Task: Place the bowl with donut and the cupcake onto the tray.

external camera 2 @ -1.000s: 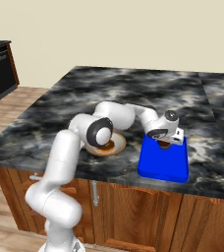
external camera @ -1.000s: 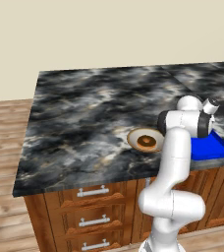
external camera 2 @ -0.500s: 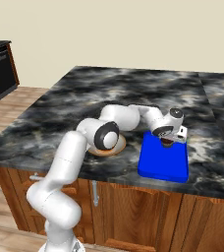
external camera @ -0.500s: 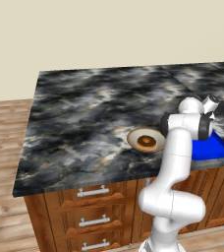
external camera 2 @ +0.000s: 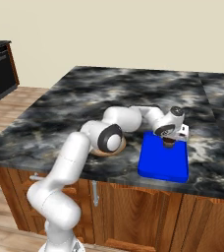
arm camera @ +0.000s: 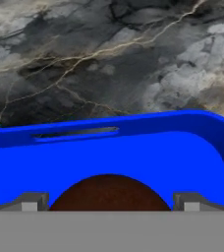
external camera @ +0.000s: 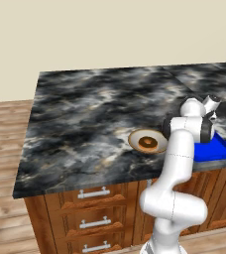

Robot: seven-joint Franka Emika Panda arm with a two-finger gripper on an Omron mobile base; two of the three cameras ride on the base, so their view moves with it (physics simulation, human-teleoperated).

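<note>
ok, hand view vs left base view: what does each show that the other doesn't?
Hand view alone: the dark reddish-brown cupcake between the tool's fingertips, above the tray floor, plus the tray's far rim with its slot.
Left base view alone: the bowl with the donut in it, on the counter left of the tray; the arm; the drawers below the counter edge.
Both: the blue tray and the dark marbled counter.
</note>
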